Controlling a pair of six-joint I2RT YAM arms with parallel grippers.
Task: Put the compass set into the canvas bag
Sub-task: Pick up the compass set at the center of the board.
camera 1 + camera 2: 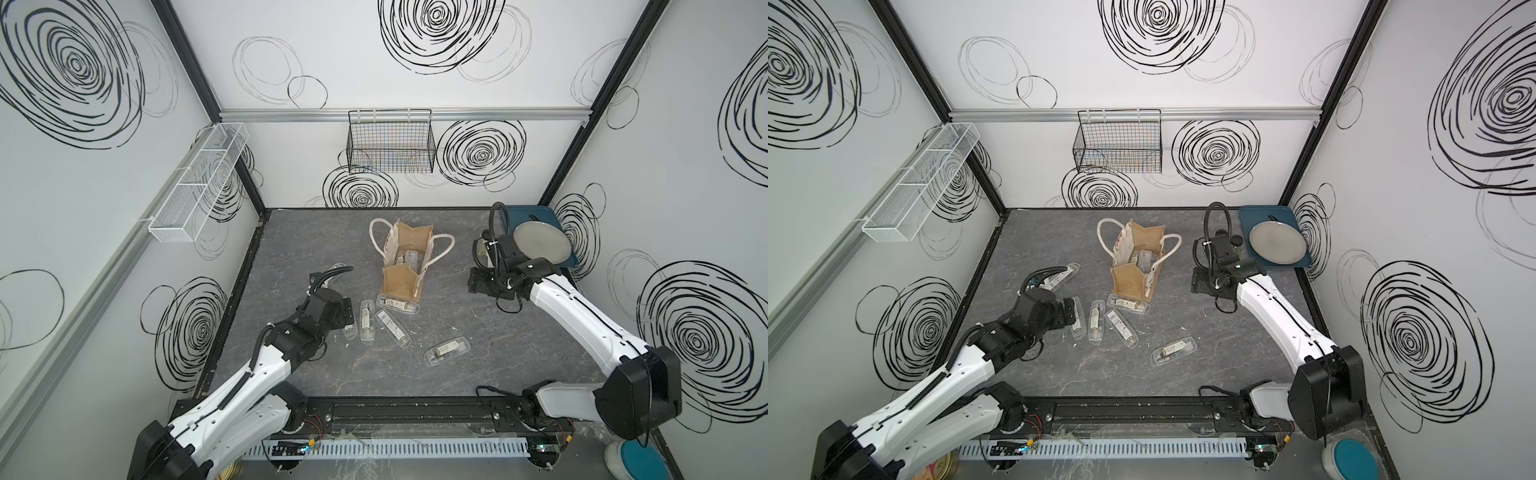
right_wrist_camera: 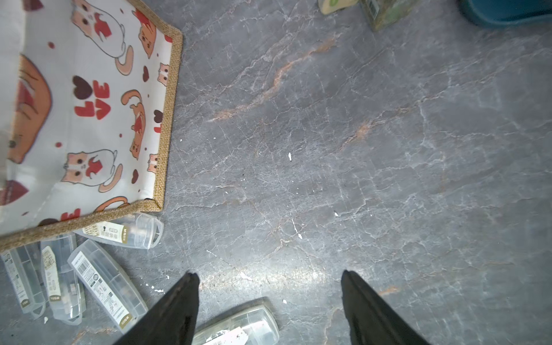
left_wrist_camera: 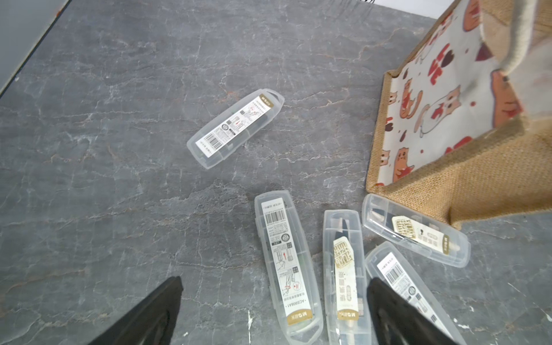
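The bag (image 1: 400, 284) stands open mid-desk (image 1: 519, 332), with some compass sets (image 1: 409, 259) inside. Loose sets (image 1: 368, 326) lie at its 7 o'clock, below the left end effector (image 3: 274, 282), which is wide and empty. The right end effector (image 2: 269, 274), at the bag's 3 o'clock, is parted and empty.

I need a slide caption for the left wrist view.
Open left gripper facing clear compass cases beside the canvas bag.

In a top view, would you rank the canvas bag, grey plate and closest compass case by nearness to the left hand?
1. Compass case, under the open left hand.
2. Canvas bag, mid-table.
3. Grey plate, back-right corner.
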